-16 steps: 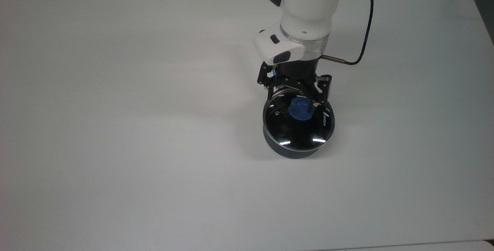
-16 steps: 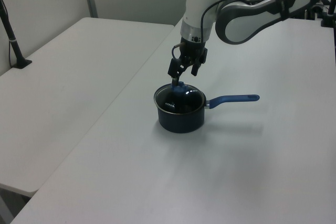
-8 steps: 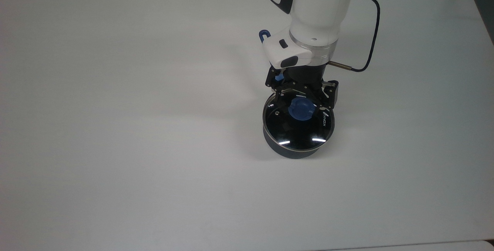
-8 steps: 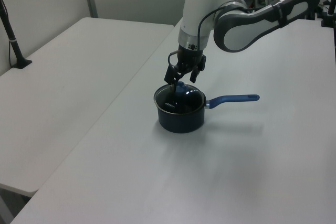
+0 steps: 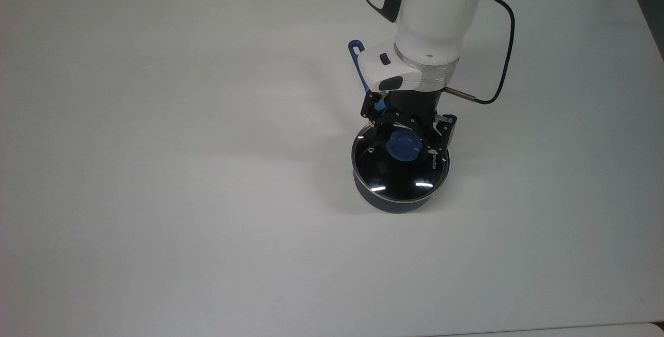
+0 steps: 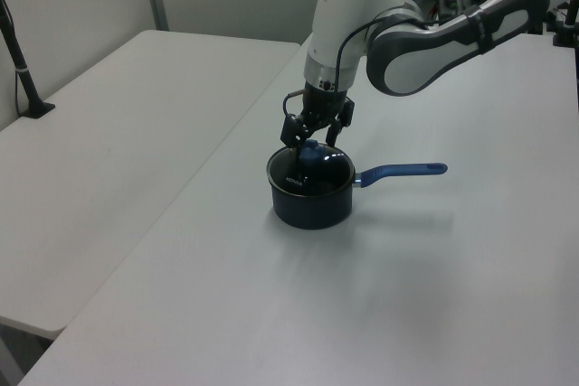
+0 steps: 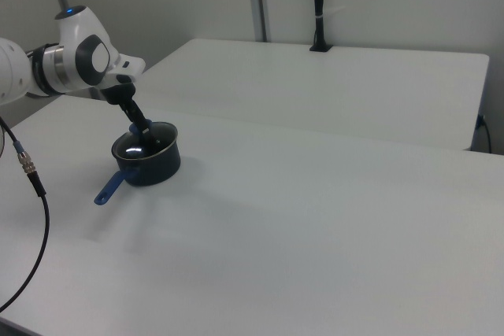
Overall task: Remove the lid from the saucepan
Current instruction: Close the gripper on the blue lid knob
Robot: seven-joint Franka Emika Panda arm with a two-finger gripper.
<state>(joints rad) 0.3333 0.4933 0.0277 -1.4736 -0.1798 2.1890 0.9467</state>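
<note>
Currently, 1 lid (image 5: 400,163) seated on 1 saucepan (image 6: 311,205) mid-table, my gripper (image 5: 404,139) straddling its blue knob (image 5: 403,147) with jaws spread, nothing pinched; done: approach; left: closing, lifting, setting the lid aside.

glossy glass lid (image 5: 400,167) with metal rim, matt white table (image 5: 155,171)

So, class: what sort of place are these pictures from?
Probably a robotics lab or test room. A white robot arm works on plain white tables pushed together; a black pole stands clamped behind; only a saucepan is set out.
</note>
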